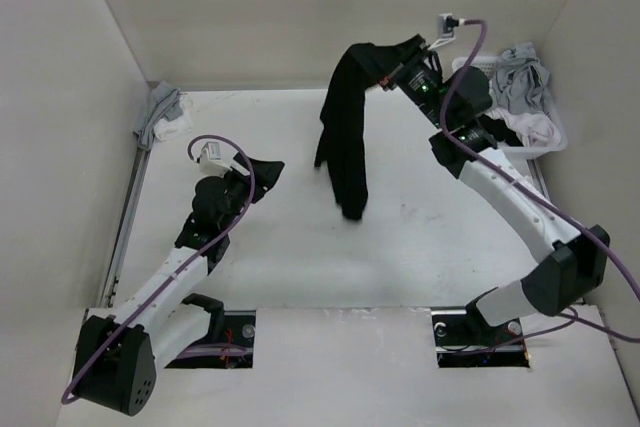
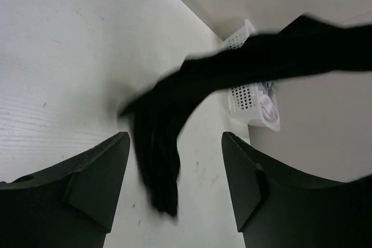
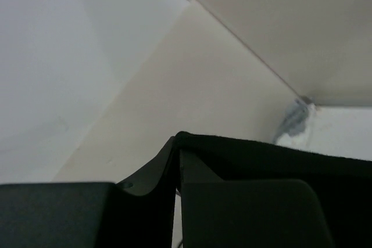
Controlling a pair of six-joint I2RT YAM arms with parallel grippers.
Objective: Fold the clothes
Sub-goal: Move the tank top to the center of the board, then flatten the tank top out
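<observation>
The black clothes [image 1: 345, 137] hang in a long bunched strip above the middle of the table, the lower end near the surface. My right gripper [image 1: 405, 65] is raised at the back, shut on the garment's top end; in the right wrist view the black fabric [image 3: 273, 158] drapes over my closed fingers [image 3: 177, 161]. My left gripper [image 1: 262, 175] hovers low at the left, open and holding nothing. In the left wrist view the hanging clothes [image 2: 163, 143] sit ahead between my spread fingers [image 2: 96, 172], apart from them.
A white basket [image 1: 553, 143] at the back right holds light grey and white laundry [image 1: 520, 82]; this basket [image 2: 247, 97] also shows behind the garment in the left wrist view. A grey cloth [image 1: 160, 112] lies at the back left corner. White walls enclose the table.
</observation>
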